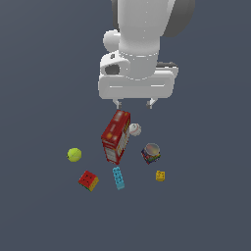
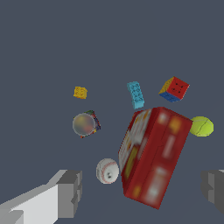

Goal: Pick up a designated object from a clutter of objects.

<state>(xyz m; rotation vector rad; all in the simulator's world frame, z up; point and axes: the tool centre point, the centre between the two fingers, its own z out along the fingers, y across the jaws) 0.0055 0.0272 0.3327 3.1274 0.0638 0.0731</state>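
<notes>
- The tool [image 1: 134, 104] hangs high above the tabletop [image 1: 44, 211], fingers wide and empty, poised for a descent.
- The small can [image 1: 151, 153] stands right of frame centre in the exterior view, beside the red box [image 1: 115, 137], clear for gripping.
- The baseball [image 1: 135, 129] sits just above it.

Glossy printed red box [image 1: 116, 137], pale smooth lid on small can [image 1: 151, 153], fuzzy-looking tennis ball [image 1: 74, 155], matt dark floor [image 1: 206, 211]
</notes>
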